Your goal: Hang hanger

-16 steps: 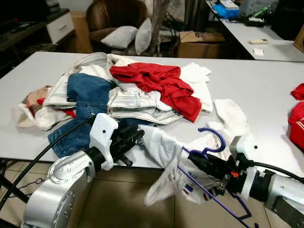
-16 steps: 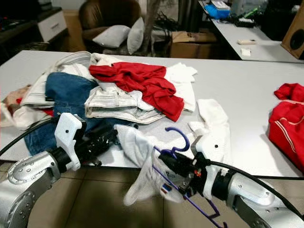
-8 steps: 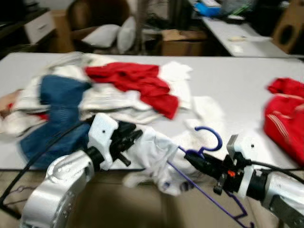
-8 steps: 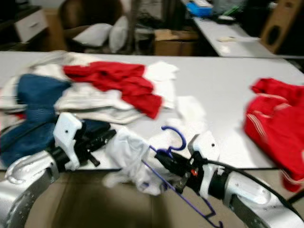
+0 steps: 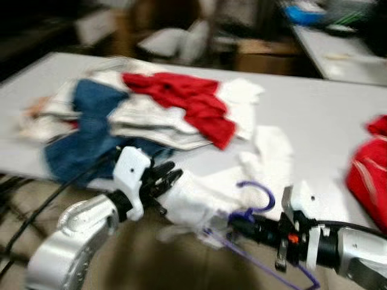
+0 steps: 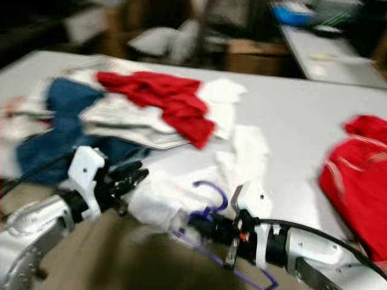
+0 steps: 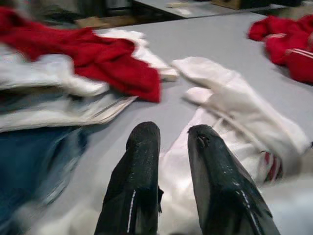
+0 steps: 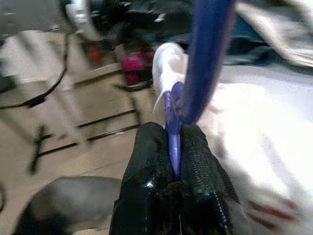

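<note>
A purple wire hanger [image 5: 254,205] sticks up at the table's front edge, its hook curling over a white garment [image 5: 199,202]. My right gripper [image 5: 237,224] is shut on the hanger's neck; in the right wrist view its black fingers [image 8: 195,161] clamp the purple wire [image 8: 172,137]. My left gripper [image 5: 171,179] is shut on the white garment's left end, lifting it off the table edge. The left wrist view shows its two fingers [image 7: 142,161] close together over white cloth [image 7: 234,112].
A heap of clothes lies on the grey table [image 5: 314,115]: blue jeans [image 5: 84,130], a red shirt [image 5: 193,99], pale trousers [image 5: 151,121]. More red cloth [image 5: 369,169] sits at the right edge. Chairs, cushions and a second table stand behind.
The camera has swung, so the whole scene shifted and blurred. Both grippers keep their hold; the white garment now stretches flatter between them, and the hanger sits lower.
</note>
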You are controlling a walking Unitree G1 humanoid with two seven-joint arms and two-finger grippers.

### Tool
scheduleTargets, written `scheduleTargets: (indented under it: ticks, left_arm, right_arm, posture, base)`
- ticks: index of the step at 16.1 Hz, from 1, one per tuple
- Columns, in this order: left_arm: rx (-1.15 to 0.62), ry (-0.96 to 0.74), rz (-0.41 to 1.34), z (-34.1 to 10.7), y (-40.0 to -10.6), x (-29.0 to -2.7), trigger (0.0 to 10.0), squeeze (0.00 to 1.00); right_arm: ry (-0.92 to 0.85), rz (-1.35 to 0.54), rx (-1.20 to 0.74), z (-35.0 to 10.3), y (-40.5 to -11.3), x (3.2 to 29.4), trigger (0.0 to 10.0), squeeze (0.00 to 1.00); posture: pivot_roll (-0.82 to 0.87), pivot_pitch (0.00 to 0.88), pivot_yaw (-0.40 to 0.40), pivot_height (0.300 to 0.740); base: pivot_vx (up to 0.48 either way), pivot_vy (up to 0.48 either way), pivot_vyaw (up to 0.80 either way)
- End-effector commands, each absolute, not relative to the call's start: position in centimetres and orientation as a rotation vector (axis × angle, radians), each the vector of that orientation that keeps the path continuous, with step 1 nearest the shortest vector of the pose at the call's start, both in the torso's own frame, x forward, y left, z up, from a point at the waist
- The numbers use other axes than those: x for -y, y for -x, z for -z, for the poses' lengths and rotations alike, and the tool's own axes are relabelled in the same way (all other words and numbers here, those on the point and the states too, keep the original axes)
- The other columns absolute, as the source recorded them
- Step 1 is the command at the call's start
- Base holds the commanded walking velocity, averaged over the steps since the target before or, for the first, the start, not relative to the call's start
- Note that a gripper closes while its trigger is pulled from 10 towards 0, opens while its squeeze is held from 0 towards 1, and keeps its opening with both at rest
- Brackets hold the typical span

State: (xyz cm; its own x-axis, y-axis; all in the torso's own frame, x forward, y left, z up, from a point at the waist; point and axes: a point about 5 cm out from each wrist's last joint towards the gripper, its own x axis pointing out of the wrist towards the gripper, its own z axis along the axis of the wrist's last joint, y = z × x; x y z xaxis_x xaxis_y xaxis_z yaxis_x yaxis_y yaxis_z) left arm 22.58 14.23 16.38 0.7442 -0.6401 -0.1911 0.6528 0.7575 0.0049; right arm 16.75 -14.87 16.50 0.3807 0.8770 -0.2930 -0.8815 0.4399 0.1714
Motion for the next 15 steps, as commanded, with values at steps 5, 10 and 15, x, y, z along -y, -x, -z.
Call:
scheduleTargets:
  ticks: [5, 10, 15]
  left_arm:
    - [-0.243, -0.099, 0.721, -16.2, -20.7, -15.5, 10.0, 0.00]
    - [-0.221, -0.104, 0.746, -17.2, -19.7, -16.1, 10.0, 0.00]
    - [-0.110, -0.036, 0.749, -19.8, -20.1, -17.9, 10.0, 0.00]
  right_arm:
    - [0.010, -1.253, -0.357, -16.9, -17.2, 14.5, 10.0, 0.00]
    - [-0.010, -1.260, -0.313, -16.8, -17.9, 14.0, 10.0, 0.00]
    - [-0.132, -1.222, -0.180, -17.8, -18.6, 14.3, 10.0, 0.00]
  posture:
    - [0.08, 0.000, -0.047, 0.740]
    - [0.13, 0.008, -0.056, 0.740]
    - [0.14, 0.000, -0.050, 0.740]
  base:
    - [0.000, 0.000, 0.80]
    - [0.000, 0.000, 0.80]
    - [0.000, 0.000, 0.80]
